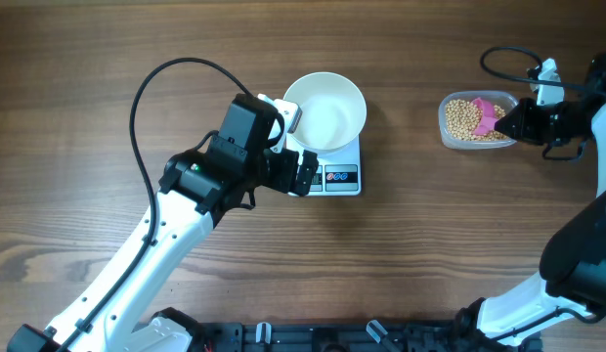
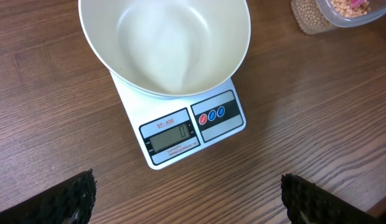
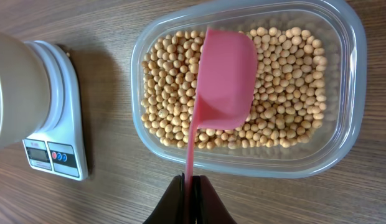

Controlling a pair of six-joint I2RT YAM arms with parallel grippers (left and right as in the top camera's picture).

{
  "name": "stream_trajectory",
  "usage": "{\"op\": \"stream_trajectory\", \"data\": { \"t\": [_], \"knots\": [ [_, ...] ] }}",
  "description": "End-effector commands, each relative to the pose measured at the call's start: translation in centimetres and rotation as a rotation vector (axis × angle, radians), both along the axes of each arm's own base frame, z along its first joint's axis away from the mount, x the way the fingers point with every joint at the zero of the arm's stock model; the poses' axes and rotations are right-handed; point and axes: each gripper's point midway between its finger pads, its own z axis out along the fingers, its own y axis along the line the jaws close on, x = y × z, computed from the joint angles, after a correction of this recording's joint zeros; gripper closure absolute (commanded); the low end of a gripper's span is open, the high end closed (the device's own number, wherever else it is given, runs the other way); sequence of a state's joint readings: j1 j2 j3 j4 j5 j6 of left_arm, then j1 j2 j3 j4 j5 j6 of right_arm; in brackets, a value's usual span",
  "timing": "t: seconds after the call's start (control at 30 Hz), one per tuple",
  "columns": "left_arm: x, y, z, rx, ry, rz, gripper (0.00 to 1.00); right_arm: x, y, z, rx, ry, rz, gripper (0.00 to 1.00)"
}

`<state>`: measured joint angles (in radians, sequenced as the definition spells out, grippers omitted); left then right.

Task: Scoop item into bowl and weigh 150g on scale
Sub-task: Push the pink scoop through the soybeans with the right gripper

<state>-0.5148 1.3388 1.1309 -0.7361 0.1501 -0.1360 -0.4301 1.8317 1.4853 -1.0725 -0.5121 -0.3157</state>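
Well, you're right at the start: the smooth white bowl sits empty on the flat square scale, reading zero, and the round tan beans all lie in the clear plastic tub well apart. Your right gripper is clamped on the thin handle of the glossy pink scoop, over the beans, while your left gripper hangs wide apart, empty, near the scale.
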Motion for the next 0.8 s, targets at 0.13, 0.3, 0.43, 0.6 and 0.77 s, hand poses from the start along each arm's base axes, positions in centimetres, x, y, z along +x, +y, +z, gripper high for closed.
{"op": "stream_trajectory", "data": {
  "t": [0.13,0.3,0.43,0.6,0.77],
  "knots": [
    [0.5,0.2,0.7,-0.006,-0.02,0.017,0.0,0.3,0.9,-0.7,0.074,0.015,-0.016,0.96],
    [0.5,0.2,0.7,-0.006,-0.02,0.018,0.0,0.3,1.0,-0.6,0.087,0.026,-0.037,0.96],
    [0.5,0.2,0.7,-0.006,-0.02,0.018,0.0,0.5,1.0,-0.6,0.089,0.019,-0.043,0.96],
    [0.5,0.2,0.7,-0.006,-0.02,0.017,0.0,0.2,1.2,-1.5,0.102,0.023,-0.043,0.96],
    [0.5,0.2,0.7,-0.006,-0.02,0.017,0.0,0.4,1.0,-1.3,0.178,-0.016,-0.067,0.96]
  ]
}}
